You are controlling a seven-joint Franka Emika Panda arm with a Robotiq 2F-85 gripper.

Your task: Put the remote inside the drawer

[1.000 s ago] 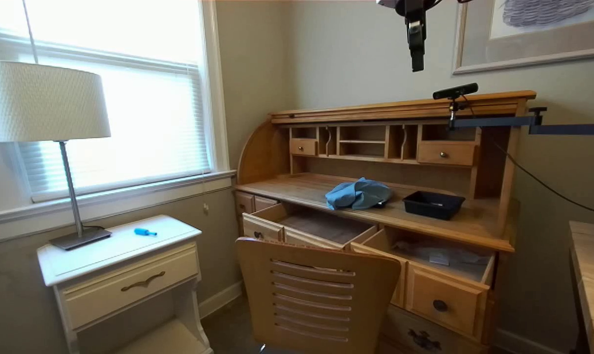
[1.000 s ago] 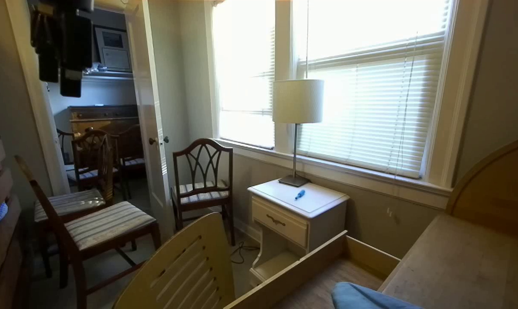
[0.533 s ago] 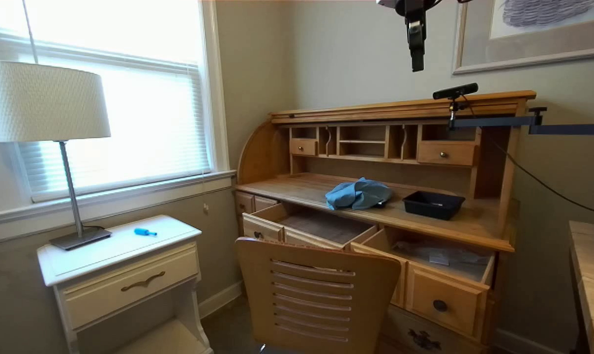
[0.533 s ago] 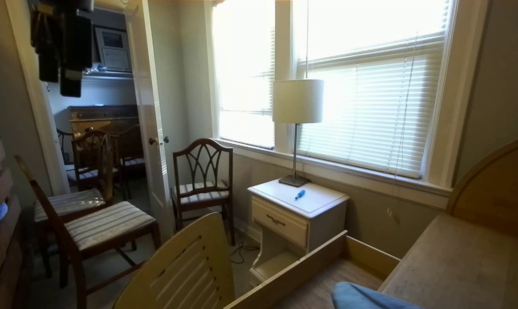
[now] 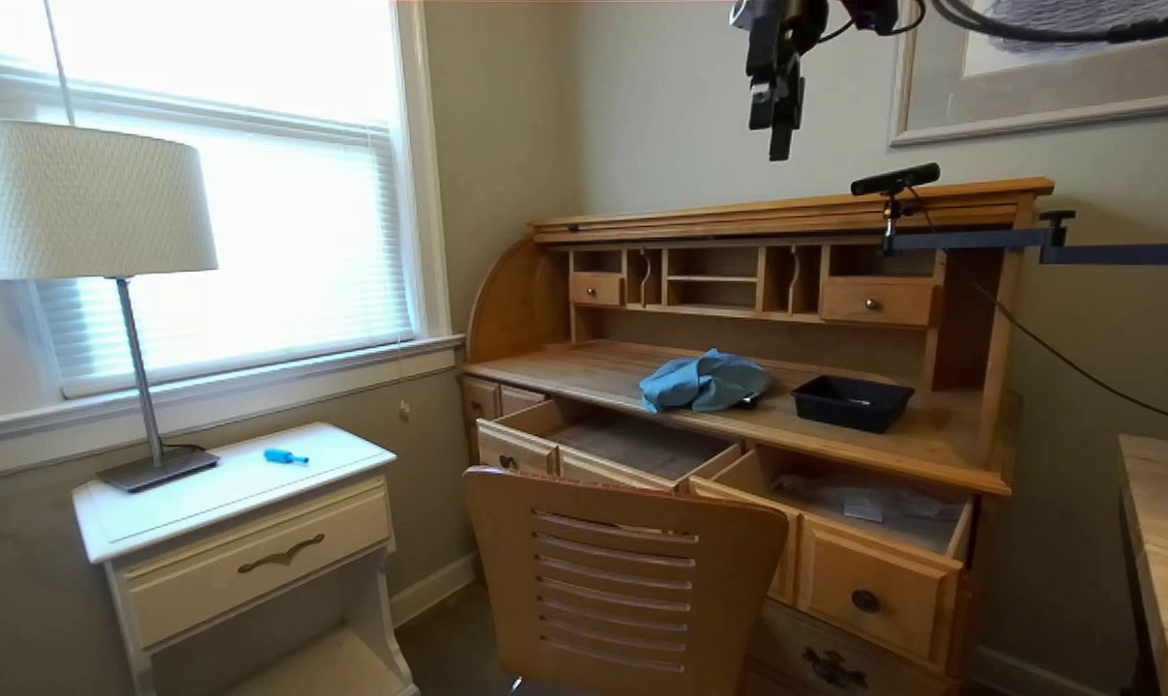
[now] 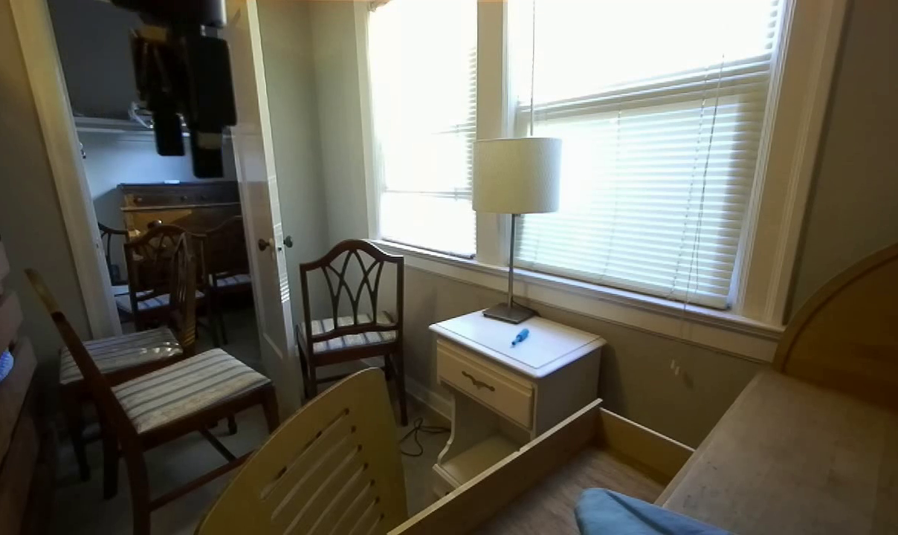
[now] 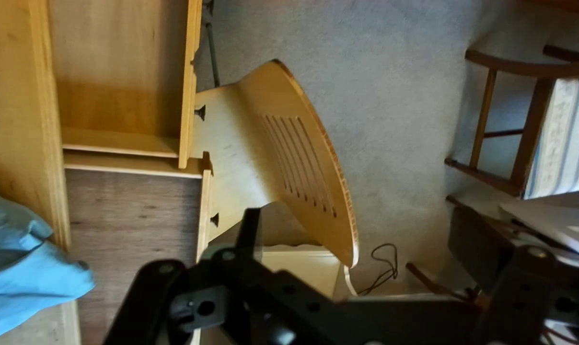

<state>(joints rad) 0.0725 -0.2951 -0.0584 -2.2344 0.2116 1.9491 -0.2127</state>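
No remote can be made out. A blue cloth lies crumpled on the desk and also shows in the wrist view; a small dark end shows at its edge, and I cannot tell what it is. Two desk drawers are pulled open: the left drawer below the cloth, and the right drawer with clear plastic in it. In the wrist view the left drawer is near the cloth. My gripper hangs high above the desk in both exterior views. In the wrist view its fingers are wide apart and empty.
A black tray stands on the desktop. A wooden chair stands against the open drawers. A camera on an arm stands before the desk's top right. A white nightstand holds a lamp and a small blue item.
My gripper has moved left and slightly down in one view and right in the other, and has turned a little so both fingers show. The cloth, drawers and chair have not moved.
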